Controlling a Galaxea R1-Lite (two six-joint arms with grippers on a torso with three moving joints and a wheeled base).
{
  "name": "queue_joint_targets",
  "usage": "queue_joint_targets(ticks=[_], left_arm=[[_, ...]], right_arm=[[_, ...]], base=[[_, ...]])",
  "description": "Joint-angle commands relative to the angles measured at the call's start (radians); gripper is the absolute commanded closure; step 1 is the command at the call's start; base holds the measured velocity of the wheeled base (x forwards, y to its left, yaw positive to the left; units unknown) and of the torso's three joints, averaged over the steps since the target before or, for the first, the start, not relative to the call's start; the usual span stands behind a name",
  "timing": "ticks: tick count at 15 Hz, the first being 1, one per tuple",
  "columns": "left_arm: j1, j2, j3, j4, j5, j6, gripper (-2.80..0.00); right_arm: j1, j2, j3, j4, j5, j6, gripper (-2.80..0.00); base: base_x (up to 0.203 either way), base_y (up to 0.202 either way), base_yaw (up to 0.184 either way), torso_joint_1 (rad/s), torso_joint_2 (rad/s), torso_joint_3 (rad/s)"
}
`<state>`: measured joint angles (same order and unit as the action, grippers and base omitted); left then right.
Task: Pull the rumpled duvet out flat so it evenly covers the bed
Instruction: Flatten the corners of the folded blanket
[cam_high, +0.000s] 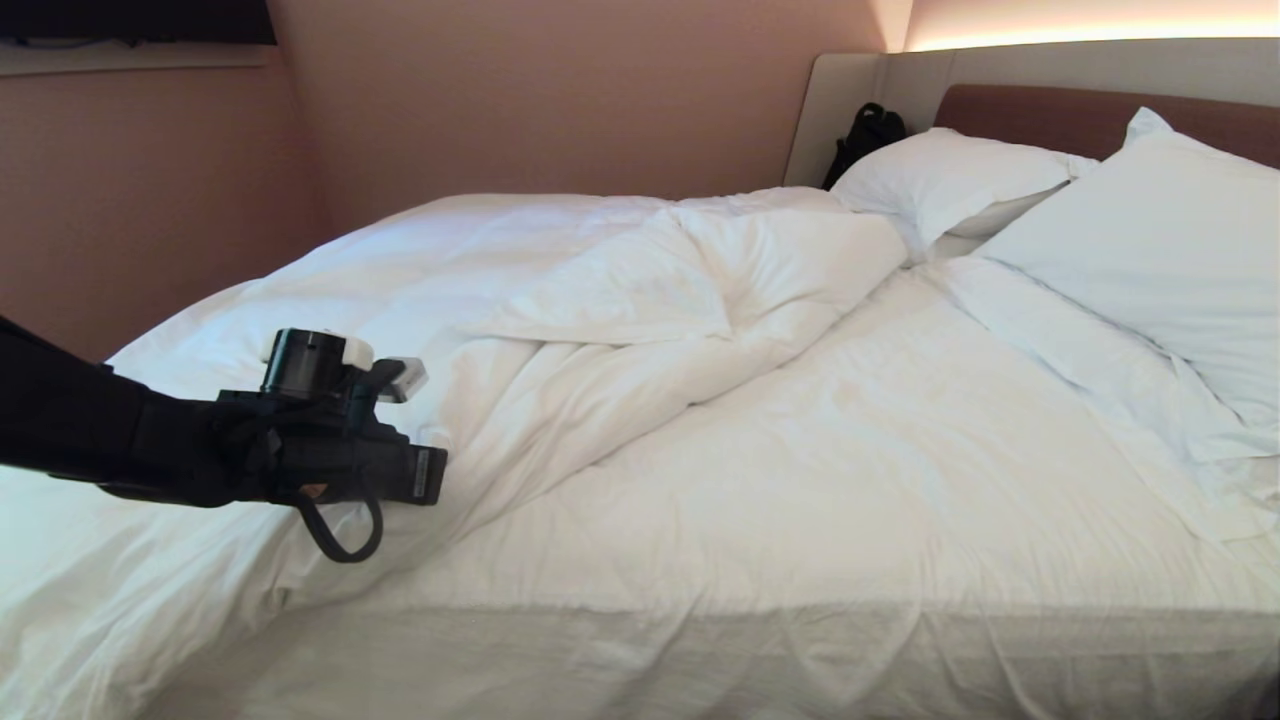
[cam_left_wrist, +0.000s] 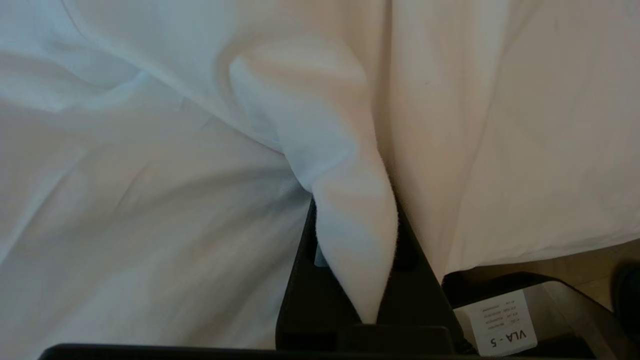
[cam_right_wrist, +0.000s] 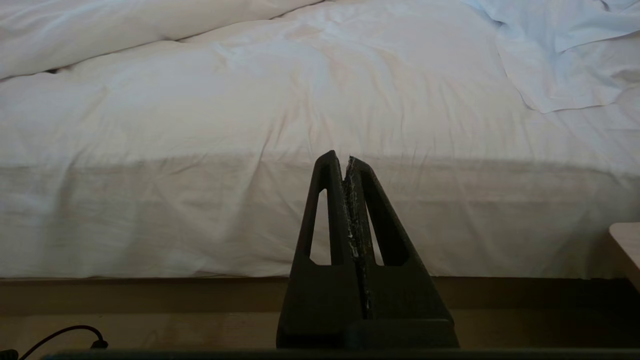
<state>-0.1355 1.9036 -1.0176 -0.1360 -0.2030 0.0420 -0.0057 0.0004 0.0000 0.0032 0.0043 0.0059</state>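
1. The bed fills the head view, headboard end to the right. The near and right part of the mattress shows bare sheet, so coverage is far from even; I'd judge the task early on.
2. The duvet is heaped over the far-left half of the bed, w/ a thick folded ridge running diagonally across the middle. Its left side spills toward the near-left edge. That fold is prob. why it needs dragging toward the pillows.
3. Two pillows lie at the headboard end, w/ a dark bag wedged beside the far one. The far one touches the duvet's edge.
4. The left tool reaches in low over the duvet's near-left part. In the left wrist view it's clenched on a pinched peak of duvet cloth, which runs right down betw. the fingers. A deep bite like that should hold under a pull.
5. The right tool is clenched on nothing, parked low facing the bed's side. It looks idle.
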Motion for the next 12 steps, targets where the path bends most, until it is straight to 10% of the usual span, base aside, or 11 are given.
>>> queue_joint_targets(ticks=[1, 12], left_arm=[[-0.022, 0.007, 0.034, -0.001, -0.001, 0.008, 0.00], [-0.040, 0.038, 0.066, 0.071, 0.009, 0.045, 0.00]], right_arm=[[0.000, 0.000, 0.000, 0.000, 0.000, 0.000, 0.00], [0.000, 0.000, 0.000, 0.000, 0.000, 0.000, 0.00]], base=[[0.000, 0.000, 0.000, 0.000, 0.00, 0.000], [0.000, 0.000, 0.000, 0.000, 0.00, 0.000]])
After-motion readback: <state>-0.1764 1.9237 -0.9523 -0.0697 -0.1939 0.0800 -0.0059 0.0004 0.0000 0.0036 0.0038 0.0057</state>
